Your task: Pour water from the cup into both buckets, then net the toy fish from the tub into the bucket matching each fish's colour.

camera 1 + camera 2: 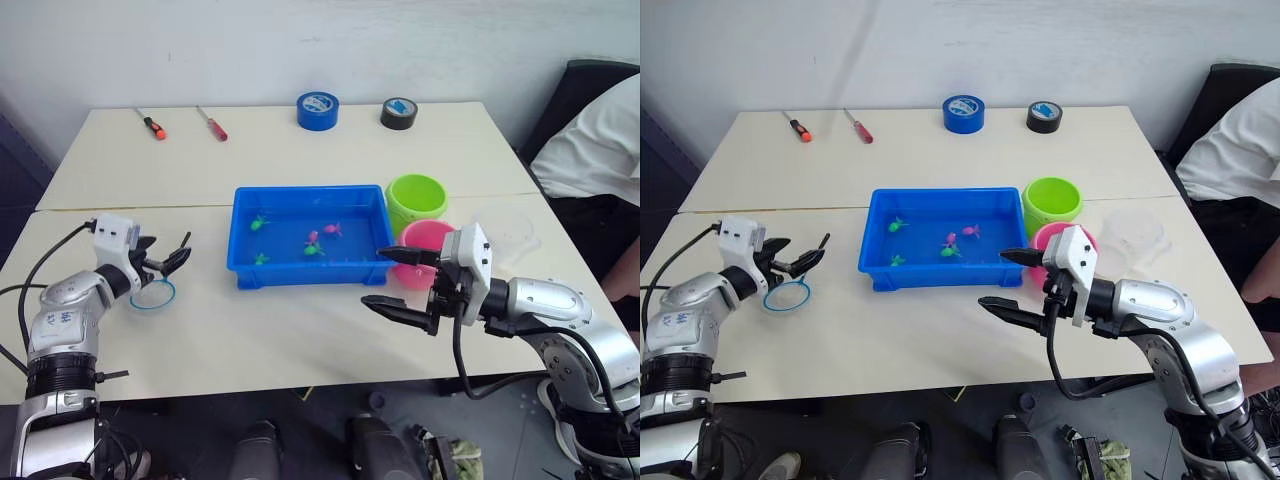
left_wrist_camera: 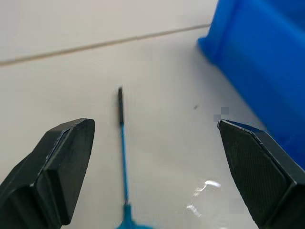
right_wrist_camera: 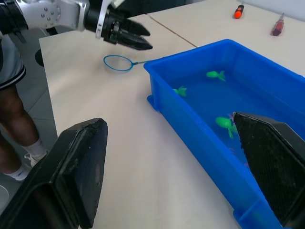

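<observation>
The step in hand looks to be picking up the net (image 1: 786,294), which lies flat on the worktop (image 1: 940,340) to the left of the tub (image 1: 940,275), hoop toward the near edge and thin handle running away toward the tub. The left gripper (image 1: 168,260) hovers just above that handle with its fingers spread wide and nothing between them; in the left wrist view the handle (image 2: 122,143) sits between the two black fingers, nearer the left one. To do this well, I judge the gripper should drop straight down until the fingertips nearly touch the worktop, then close across the handle partway along, not at its tip, since so thin a rod could slip or roll. The right gripper (image 1: 1012,282), also open and empty, hangs near the tub's near right corner, close to the pink bucket (image 1: 425,237); the green bucket (image 1: 416,195) stands beyond it, the cup (image 1: 1132,234) further right. The toy fish (image 1: 314,244) remain in the tub.
</observation>
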Tool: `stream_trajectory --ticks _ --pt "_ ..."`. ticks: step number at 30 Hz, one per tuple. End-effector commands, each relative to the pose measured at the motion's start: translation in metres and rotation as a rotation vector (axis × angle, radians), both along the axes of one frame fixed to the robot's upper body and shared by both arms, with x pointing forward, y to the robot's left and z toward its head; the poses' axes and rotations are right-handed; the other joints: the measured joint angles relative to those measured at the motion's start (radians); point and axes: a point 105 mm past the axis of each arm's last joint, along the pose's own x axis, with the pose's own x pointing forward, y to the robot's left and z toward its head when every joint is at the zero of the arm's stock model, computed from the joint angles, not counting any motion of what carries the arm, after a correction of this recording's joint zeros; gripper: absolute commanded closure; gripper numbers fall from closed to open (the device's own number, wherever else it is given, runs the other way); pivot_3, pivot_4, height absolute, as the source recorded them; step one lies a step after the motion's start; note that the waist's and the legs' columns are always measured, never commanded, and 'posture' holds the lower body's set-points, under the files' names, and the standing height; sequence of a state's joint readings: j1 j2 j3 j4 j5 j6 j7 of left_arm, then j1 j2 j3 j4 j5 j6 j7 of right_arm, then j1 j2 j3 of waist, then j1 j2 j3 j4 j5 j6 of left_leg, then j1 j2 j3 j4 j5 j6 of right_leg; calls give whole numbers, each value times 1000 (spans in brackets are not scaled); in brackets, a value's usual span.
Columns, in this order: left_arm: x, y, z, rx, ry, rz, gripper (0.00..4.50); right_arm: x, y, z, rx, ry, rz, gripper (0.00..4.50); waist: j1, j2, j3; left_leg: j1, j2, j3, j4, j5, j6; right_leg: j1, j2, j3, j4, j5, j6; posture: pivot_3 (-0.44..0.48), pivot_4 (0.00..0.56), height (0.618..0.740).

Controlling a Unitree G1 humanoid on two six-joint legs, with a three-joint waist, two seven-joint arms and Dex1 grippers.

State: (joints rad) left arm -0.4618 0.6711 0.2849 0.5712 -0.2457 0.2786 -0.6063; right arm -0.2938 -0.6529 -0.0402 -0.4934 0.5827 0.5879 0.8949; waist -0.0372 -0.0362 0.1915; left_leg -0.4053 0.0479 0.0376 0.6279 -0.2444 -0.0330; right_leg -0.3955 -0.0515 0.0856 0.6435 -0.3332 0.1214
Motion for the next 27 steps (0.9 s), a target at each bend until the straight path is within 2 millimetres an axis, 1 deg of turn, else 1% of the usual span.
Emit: stream_trajectory --ticks 1,5,8,13,21,22,23,25,26,27 --pt "8 1 2 -1 -29 7 0 -3 3 8 9 -41 20 57 5 0 0 0 0 0 0 0 0 0 -4 -1 0 0 -1 0 150 734" --pt "19 -6 -13 -38 2 36 0 -2 6 10 5 -50 25 57 11 -1 0 -1 -1 0 0 0 0 0 -6 -5 0 -1 -1 0 150 734" --pt "25 -7 -18 -65 10 68 0 -2 8 11 4 -57 28 57 10 -1 -1 -1 -2 0 0 0 1 0 -7 -6 0 -1 -1 0 150 734" --pt "27 -5 -30 -80 57 117 0 -2 11 14 10 -65 40 57 7 -1 -1 -1 -2 1 0 -1 1 0 -6 -6 0 -1 -1 0 150 734" --pt "24 -6 -45 -52 127 125 0 -1 14 14 20 -66 47 57 7 -1 -1 -1 -2 3 1 0 1 1 1 -7 1 -1 -1 0 150 734" --pt "24 -6 -45 -44 133 123 260 -1 14 14 21 -67 47 19 7 -1 -1 -1 -2 3 1 0 1 1 1 -7 1 -1 -1 0 150 734" --pt "24 -6 -46 -35 139 123 415 -1 14 14 22 -67 47 0 7 -1 -1 -1 -1 3 1 0 1 1 1 -7 1 -1 -1 0 150 734" --pt "25 -9 -48 -9 149 108 1149 -1 14 14 23 -68 46 0 8 -1 -1 -1 -1 3 1 0 1 1 1 -7 1 -1 -1 0 150 734" --pt "25 -9 -49 -3 151 103 1575 -1 14 15 23 -69 46 0 9 -1 -1 -1 -1 3 1 0 1 1 1 -7 1 -1 -1 0 150 734" --pt "25 -10 -49 7 155 98 2100 -1 14 14 23 -69 45 0 9 -1 -1 -1 -2 3 1 0 1 1 1 -7 1 -1 -1 0 150 734"
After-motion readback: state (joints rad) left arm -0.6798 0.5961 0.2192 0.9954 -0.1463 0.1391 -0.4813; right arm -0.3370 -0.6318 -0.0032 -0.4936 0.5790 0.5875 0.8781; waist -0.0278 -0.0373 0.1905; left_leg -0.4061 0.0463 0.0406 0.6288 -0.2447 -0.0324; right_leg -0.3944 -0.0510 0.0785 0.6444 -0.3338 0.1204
